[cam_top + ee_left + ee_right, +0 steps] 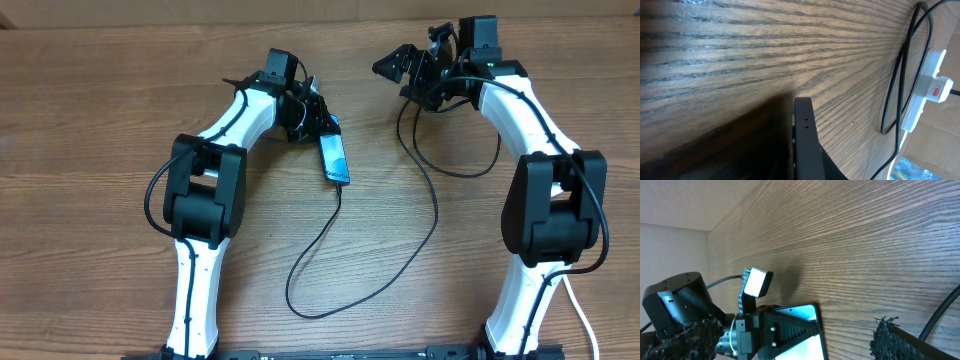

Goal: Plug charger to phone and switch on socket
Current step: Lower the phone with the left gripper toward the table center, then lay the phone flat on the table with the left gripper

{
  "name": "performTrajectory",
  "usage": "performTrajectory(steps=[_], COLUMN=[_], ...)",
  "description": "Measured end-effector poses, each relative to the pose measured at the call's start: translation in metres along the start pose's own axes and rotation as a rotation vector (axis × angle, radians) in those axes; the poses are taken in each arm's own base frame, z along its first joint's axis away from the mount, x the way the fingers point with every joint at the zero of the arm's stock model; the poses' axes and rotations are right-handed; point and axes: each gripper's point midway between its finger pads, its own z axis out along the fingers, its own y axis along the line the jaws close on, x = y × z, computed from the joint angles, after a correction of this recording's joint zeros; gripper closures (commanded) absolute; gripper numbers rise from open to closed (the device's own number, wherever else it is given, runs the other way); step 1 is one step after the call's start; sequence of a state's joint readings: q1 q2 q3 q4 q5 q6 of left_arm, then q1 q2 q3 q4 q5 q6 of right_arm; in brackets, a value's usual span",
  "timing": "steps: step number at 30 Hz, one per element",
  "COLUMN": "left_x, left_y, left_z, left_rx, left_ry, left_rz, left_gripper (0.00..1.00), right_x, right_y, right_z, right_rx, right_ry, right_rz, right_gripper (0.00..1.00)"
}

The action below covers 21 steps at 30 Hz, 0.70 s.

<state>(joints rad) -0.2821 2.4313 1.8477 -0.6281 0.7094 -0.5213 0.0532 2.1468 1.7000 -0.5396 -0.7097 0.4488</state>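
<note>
The phone (335, 158) lies flat on the wooden table, its screen glowing light blue. My left gripper (316, 120) is at the phone's far end; its jaws are nearly closed. In the left wrist view only one dark finger (805, 137) is sharp. The charger cable (330, 235) runs from the phone's near end in a long loop toward my right arm. I cannot tell whether its tip is plugged in. My right gripper (412, 78) hovers open and empty, right of the phone (810, 311). The socket (920, 102) is a white strip holding a white plug (939, 89).
The black cable (895, 85) loops beside the strip. In the overhead view my right arm covers the strip. A white cord (580, 312) trails off the front right. The far table edge and a wall (675, 205) show in the right wrist view.
</note>
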Motion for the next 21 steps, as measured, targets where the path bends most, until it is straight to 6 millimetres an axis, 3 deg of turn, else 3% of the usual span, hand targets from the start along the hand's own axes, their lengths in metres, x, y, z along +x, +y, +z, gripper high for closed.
performTrajectory(steps=[21], left_x=[0.0004], left_y=[-0.0002], left_z=[0.0000], left_rx=[0.001], left_ry=[0.002], left_rz=[0.000], left_gripper=[0.77], right_x=[0.0036], right_y=[-0.0020], right_z=[0.0000], right_rx=[0.007], right_ry=[0.013], right_rz=[0.013], right_gripper=[0.00])
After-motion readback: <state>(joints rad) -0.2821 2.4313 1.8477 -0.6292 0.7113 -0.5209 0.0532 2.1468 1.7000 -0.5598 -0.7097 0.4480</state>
